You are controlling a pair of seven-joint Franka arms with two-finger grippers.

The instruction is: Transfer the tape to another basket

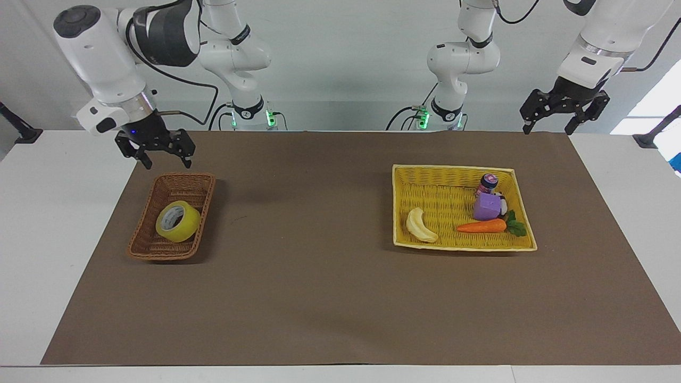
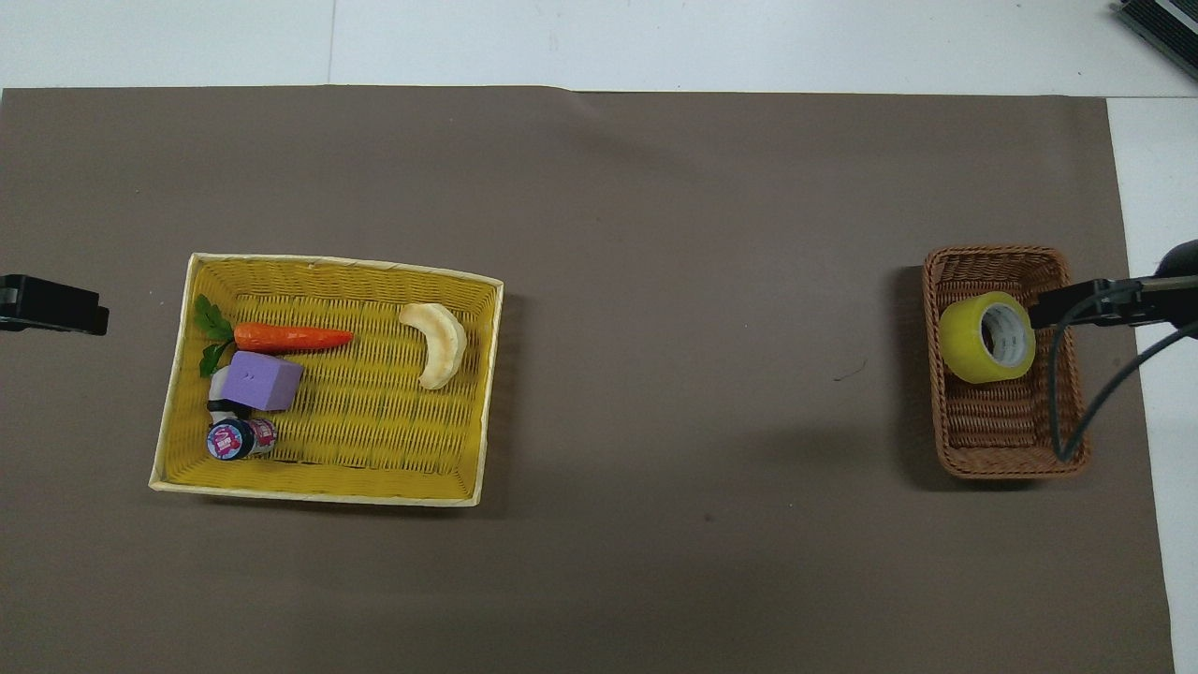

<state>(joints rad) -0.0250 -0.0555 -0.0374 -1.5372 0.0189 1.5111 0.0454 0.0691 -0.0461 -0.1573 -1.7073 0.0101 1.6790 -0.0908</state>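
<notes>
From above I get only a dark sliver of the left gripper [image 2: 56, 306], the rest cut off by the picture's edge. The right gripper [image 2: 1114, 301] runs off the edge there too, but I can see its fingers from that view. In the yellow tray [image 1: 452, 244], the purple block [image 1: 487, 206] hides most of a small black-and-white thing [image 1: 503, 204] I cannot identify. The little jar's [image 1: 488, 182] label is too small to read.
</notes>
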